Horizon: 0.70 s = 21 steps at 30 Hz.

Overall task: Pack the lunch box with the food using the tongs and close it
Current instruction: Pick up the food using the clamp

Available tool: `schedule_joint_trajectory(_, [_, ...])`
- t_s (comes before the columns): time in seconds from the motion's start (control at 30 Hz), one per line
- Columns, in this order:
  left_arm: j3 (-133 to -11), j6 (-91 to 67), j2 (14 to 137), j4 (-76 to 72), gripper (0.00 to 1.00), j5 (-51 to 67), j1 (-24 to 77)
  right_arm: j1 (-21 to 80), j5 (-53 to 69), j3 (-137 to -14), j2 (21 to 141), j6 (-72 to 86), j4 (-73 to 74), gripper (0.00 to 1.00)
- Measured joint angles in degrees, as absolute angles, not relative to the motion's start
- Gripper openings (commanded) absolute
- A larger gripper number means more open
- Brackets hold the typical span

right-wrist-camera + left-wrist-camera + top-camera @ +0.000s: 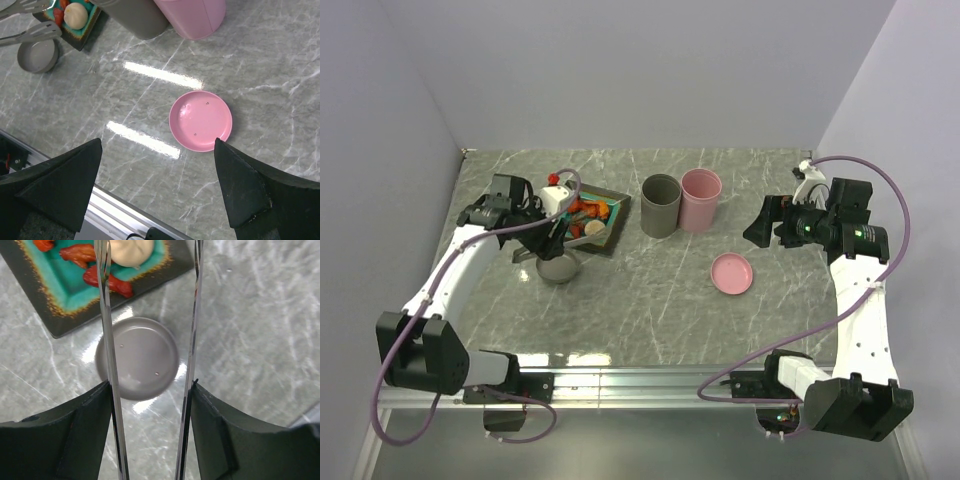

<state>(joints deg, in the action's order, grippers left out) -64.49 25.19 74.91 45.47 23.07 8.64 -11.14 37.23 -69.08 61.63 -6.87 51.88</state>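
My left gripper (546,226) (150,385) is shut on the tongs (107,340), one finger pressing each silver arm from outside, and the arms stand apart. The tongs reach out over the square dark plate (65,315). One tip lies by an orange-red chunk (107,282), next to a cream ball (131,252). More of the food (588,210) lies on the plate's teal centre. The lunch box is a grey container (660,205) and a pink container (700,198), both upright and uncovered. My right gripper (758,222) (157,142) hangs open and holds nothing, above the pink lid (201,120).
A grey lid (558,268) (137,357) lies on the marble table just in front of the plate, under my left gripper. The pink lid (731,273) lies in front of the pink container. A metal rail (125,210) runs along the near table edge.
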Motion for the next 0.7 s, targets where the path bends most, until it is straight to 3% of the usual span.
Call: schedule_joint_trajectory(0.7, [-66.0, 26.7, 86.3, 39.4, 0.57, 19.9, 8.6, -11.1, 37.6, -68.9, 61.7, -6.9, 51.9, 1.0])
